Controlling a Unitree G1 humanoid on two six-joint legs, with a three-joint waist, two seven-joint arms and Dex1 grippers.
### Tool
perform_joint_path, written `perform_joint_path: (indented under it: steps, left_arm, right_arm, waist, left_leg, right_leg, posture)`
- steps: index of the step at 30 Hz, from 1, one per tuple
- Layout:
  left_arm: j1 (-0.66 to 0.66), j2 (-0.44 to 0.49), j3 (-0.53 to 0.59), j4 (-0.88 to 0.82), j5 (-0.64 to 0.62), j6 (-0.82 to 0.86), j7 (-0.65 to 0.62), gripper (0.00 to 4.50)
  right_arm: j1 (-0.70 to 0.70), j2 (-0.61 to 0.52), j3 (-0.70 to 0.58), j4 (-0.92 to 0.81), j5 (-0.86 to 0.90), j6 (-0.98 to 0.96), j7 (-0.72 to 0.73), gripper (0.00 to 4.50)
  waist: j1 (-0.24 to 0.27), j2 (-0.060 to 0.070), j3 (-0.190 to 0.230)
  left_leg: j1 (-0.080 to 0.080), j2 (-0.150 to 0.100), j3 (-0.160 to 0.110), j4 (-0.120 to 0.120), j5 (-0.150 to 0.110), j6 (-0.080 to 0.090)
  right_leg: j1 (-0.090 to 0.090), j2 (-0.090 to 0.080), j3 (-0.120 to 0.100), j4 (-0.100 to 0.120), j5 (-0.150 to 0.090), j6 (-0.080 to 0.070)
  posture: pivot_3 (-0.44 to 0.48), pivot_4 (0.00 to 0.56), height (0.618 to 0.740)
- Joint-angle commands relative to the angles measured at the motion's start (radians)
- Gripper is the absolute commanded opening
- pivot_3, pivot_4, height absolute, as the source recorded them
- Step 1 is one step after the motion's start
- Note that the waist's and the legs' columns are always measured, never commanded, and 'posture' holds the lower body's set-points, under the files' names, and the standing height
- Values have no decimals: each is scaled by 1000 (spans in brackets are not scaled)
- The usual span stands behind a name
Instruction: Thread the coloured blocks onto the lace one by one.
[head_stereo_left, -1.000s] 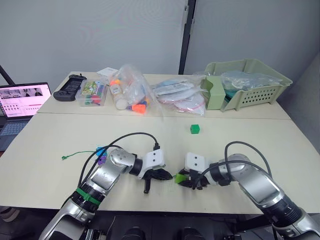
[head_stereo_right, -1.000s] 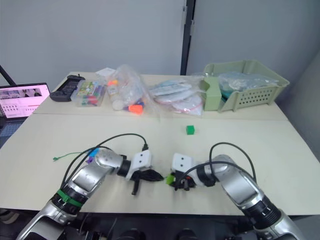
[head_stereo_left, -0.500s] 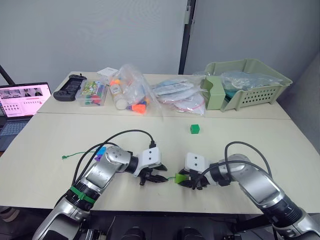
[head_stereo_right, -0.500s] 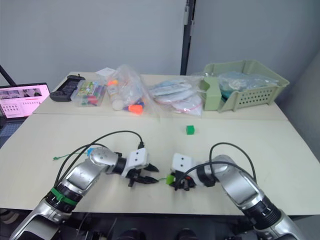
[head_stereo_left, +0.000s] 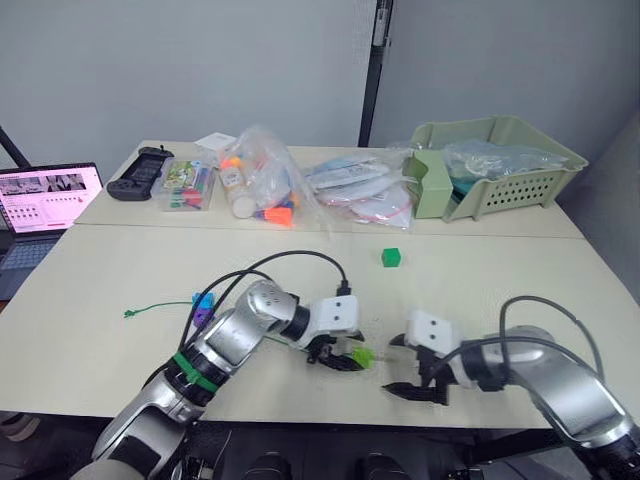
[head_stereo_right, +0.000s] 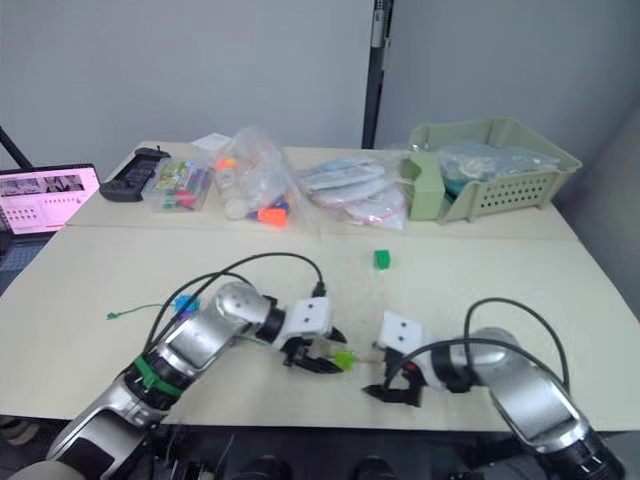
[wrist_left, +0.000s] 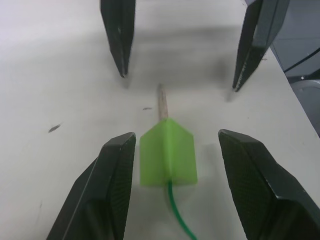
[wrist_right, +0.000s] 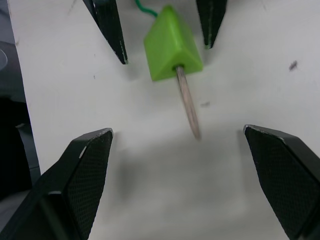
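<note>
A light green block (wrist_left: 167, 160) lies on the table with the green lace (wrist_left: 176, 212) running through it. The lace's stiff pale tip (wrist_left: 162, 102) sticks out of the block's far side. My left gripper (wrist_left: 175, 136) is open, one finger on each side of this block, and does not grip it. Facing it, my right gripper (wrist_right: 178, 131) is open wide, a short way back from the tip (wrist_right: 187, 105). The lace trails left to its knot (head_stereo_left: 130, 315), past a blue block (head_stereo_left: 203, 299) and a purple block (head_stereo_left: 203, 316). A dark green cube (head_stereo_left: 390, 257) sits farther back.
Along the back of the table (head_stereo_left: 100, 270) stand plastic bags of coloured pieces (head_stereo_left: 262, 185), a clear box (head_stereo_left: 185, 187), a black controller (head_stereo_left: 140, 172) and a green basket (head_stereo_left: 500, 165). A laptop (head_stereo_left: 40, 205) sits at the far left.
My right gripper has let go of the light green block, opened wide and drawn back to the right. My left gripper has opened and moved right, coming around the block.
</note>
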Motion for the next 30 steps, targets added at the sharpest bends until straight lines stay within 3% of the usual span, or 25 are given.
perform_joint_path:
  steps: [1,8,13,21,24,30]
  left_arm:
    - [-21,5,-30,-26,44,29,15,2783]
    - [-11,2,-98,4,138,31,61,2783]
    - [-6,3,-105,8,140,22,52,1355]
    - [-5,11,-102,18,140,-2,30,1315]
    - [-7,8,-101,23,140,-3,30,1315]
    - [-7,14,-95,26,138,-6,24,1315]
  right_arm:
    - [-4,-8,-26,-14,12,-24,-13,4409]
    - [-24,-5,-13,-11,12,-18,-37,4409]
    - [-46,2,12,-2,7,-15,-45,4500]
    - [-73,31,71,49,-12,-38,-56,4500]
    - [-66,36,94,83,-26,-62,-54,3756]
    - [-53,31,113,131,-43,-118,-53,1708]
  waist:
    - [-5,0,0]
    - [3,0,0]
    - [5,0,0]
    - [4,0,0]
    - [4,0,0]
    - [3,0,0]
  left_leg:
    - [0,0,0,0,0,0]
    - [1,0,0,0,0,0]
    - [1,0,0,2,0,0]
    - [2,0,0,2,0,0]
    - [2,0,0,2,0,0]
    - [6,0,0,2,0,0]
  right_leg:
    - [0,0,0,0,0,0]
    - [1,0,0,0,0,0]
    - [2,0,0,0,0,0]
    - [3,0,0,0,0,0]
    - [3,0,0,0,0,0]
    - [8,0,0,0,0,0]
  posture:
    - [0,150,740]
    - [0,150,740]
    - [0,150,740]
    - [0,150,740]
    - [0,150,740]
    - [0,150,740]
